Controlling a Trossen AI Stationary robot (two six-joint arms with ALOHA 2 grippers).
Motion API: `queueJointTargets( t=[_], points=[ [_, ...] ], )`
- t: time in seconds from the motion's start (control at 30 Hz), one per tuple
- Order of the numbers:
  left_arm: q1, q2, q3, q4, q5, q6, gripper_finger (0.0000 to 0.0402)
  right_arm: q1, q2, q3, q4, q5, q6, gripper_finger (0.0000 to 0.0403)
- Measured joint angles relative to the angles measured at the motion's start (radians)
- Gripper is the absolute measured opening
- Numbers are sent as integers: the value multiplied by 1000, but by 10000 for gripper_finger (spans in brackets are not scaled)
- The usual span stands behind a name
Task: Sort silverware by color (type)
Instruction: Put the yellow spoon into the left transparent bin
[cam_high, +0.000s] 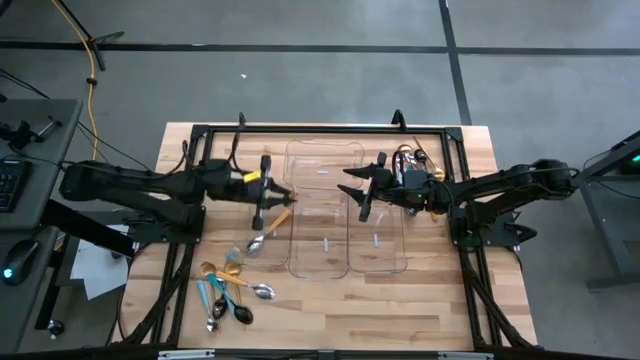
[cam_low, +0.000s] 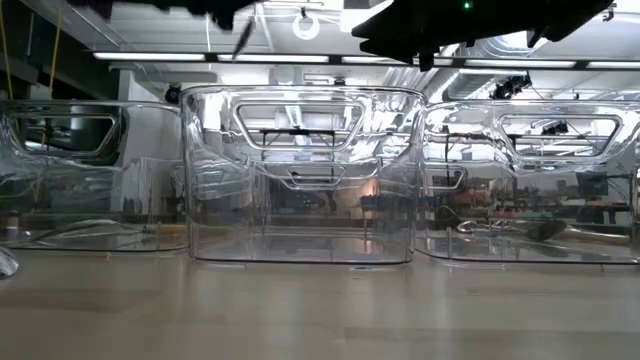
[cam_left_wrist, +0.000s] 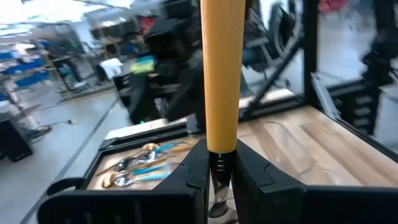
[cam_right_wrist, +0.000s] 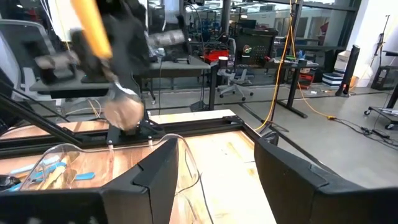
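The jaws of the left gripper (cam_high: 268, 196) are pressed in on an orange-handled spoon (cam_high: 270, 228), pinching its neck where the orange handle meets the metal. In the left wrist view the handle (cam_left_wrist: 221, 74) runs straight out from between the fingers (cam_left_wrist: 193, 171). The spoon's long axis is upright, its silver bowl hanging clear of the wood below the jaws, its handle end pointing up above them. So the held piece stands in the jaws, crosswise to the arm.

The right gripper (cam_high: 365, 190) waits with its jaws spread and empty, poised over the trays, facing the left gripper across them; its wrist view shows the spoon hanging opposite.

Farther off, well apart from the left jaws toward the table's near-left corner, the remaining silverware (cam_high: 228, 293) lies in a loose heap: gold, light-blue and teal-handled pieces, mostly pointing the same slanted way. The left arm is plainly the nearer to that heap.
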Motion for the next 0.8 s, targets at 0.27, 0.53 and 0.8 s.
queueJointTargets(
  t=[0.27,0.53,0.8],
  points=[
    [46,-10,-227,377,17,-99,23,0,0,0,2,-49,-31,194],
    [7,-10,-251,457,62,-123,25,1,0,0,54,-204,-55,194],
    [23,-16,-251,438,15,-123,26,1,0,0,46,-186,-36,194]
  ],
)
